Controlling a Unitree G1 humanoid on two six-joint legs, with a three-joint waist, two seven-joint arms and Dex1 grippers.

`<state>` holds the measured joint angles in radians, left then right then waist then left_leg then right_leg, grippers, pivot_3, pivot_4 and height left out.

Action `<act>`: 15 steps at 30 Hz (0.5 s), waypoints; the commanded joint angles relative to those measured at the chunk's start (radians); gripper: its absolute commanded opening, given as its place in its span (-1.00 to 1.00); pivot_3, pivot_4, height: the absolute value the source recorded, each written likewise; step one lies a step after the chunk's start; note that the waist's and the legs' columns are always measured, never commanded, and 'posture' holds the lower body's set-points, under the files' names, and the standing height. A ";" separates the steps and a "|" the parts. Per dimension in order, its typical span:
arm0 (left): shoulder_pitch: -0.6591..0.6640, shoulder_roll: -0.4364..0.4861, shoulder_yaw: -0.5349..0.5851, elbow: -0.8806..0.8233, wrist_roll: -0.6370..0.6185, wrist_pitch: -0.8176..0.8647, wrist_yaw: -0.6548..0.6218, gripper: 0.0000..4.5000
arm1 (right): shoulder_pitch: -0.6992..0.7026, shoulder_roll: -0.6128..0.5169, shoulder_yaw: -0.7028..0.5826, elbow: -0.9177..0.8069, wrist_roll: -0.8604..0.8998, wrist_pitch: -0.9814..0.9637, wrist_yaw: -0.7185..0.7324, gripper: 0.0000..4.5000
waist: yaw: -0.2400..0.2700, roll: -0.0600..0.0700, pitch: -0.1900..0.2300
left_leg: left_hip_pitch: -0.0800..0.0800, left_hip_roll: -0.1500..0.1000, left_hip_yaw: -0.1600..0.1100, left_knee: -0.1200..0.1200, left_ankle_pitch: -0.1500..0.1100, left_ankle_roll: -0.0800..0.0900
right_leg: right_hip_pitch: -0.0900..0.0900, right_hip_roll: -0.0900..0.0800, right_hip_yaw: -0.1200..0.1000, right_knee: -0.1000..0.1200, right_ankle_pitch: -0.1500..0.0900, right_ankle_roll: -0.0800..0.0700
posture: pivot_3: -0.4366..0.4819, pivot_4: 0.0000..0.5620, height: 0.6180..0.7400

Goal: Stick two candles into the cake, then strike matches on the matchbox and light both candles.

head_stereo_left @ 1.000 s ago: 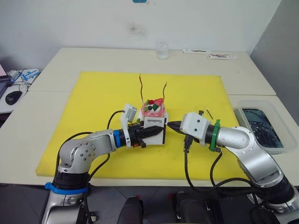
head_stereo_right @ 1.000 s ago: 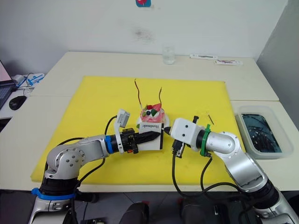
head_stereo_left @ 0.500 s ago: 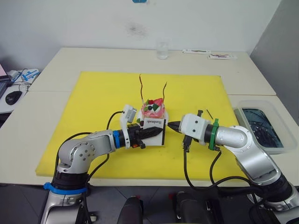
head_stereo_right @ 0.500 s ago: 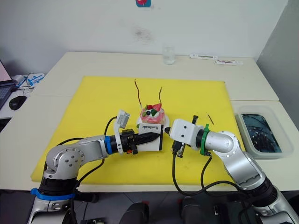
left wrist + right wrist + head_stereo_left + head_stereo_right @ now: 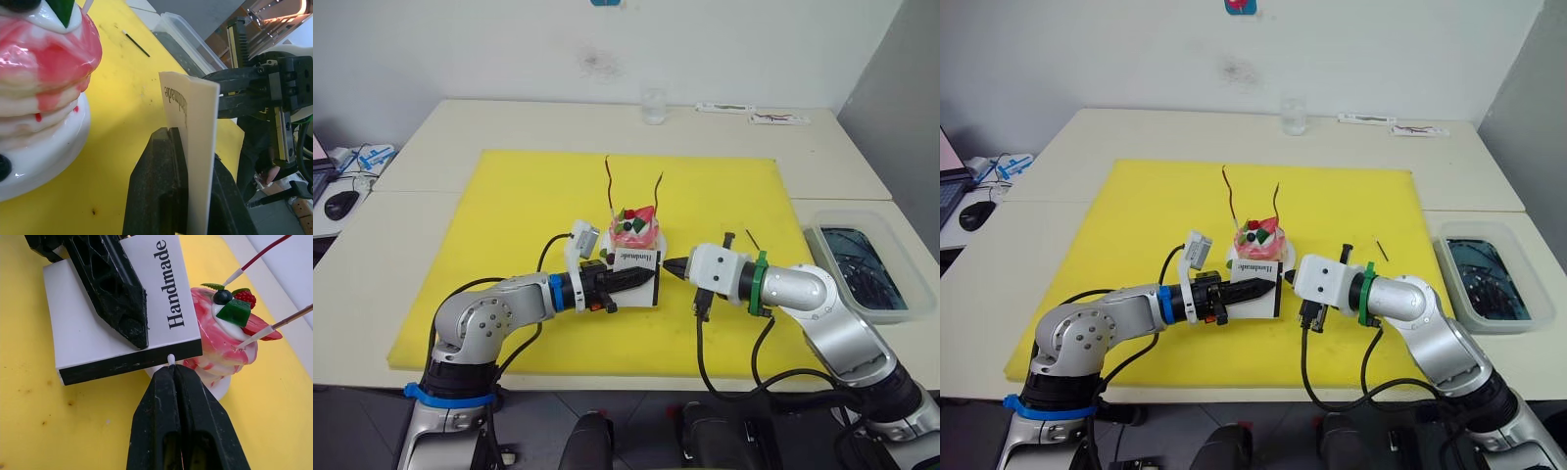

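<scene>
The pink cake (image 5: 636,230) stands on its white plate mid-mat, with both wavy red candles (image 5: 610,186) rising from its top. My left gripper (image 5: 646,275) is shut on the white matchbox (image 5: 73,318), held on edge just in front of the cake. From the right, my right gripper (image 5: 171,371) is shut on a match, whose white head (image 5: 170,358) pokes out and touches the box's black striking edge (image 5: 132,363). A second match (image 5: 751,238) lies on the mat to the right of the cake.
A yellow mat (image 5: 509,196) covers the table's middle. A clear tub (image 5: 857,264) with dark contents sits at the right edge. A glass (image 5: 653,105) and flat packets (image 5: 754,113) stand at the back, and a mouse (image 5: 340,204) lies far left.
My right arm has crept slightly left toward the matchbox. The left gripper and the box have hardly moved.
</scene>
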<state>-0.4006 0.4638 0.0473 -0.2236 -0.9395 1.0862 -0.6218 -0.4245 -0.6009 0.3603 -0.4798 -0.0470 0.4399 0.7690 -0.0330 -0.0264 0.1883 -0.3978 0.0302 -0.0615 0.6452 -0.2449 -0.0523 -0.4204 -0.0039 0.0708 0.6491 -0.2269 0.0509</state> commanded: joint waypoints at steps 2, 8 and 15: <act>-0.014 -0.008 0.000 -0.023 -0.008 -0.016 -0.025 -1.00 | -0.026 0.003 0.019 -0.003 -0.002 -0.034 0.038 -0.99 | 0.000 0.000 0.000 | 0.000 0.000 0.000 0.000 0.000 0.000 | 0.000 0.000 0.000 0.000 0.000 0.000 | -0.05 -0.47 1.00; -0.059 -0.008 0.032 -0.018 -0.005 -0.044 -0.034 -1.00 | -0.012 -0.095 0.051 -0.060 0.023 -0.085 0.198 -0.99 | 0.001 0.000 0.000 | 0.000 0.000 0.000 0.000 0.000 0.000 | 0.000 0.000 0.000 0.000 0.000 0.000 | -0.05 -0.47 1.00; -0.027 0.117 0.085 -0.020 0.008 -0.040 -0.093 -1.00 | -0.006 -0.156 -0.066 -0.139 0.129 -0.013 0.245 -0.99 | -0.012 0.000 0.000 | 0.001 0.000 0.000 0.000 0.000 0.000 | 0.000 0.000 0.000 0.000 0.000 0.000 | -0.05 -0.47 1.00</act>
<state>-0.4425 0.5707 0.1185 -0.2236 -0.9237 1.0566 -0.6929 -0.4139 -0.7511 0.3325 -0.5801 0.0578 0.4127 1.0113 -0.0446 -0.0264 0.1885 -0.3967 0.0303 -0.0614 0.6448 -0.2449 -0.0522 -0.4204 -0.0039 0.0707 0.6496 -0.2271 0.0505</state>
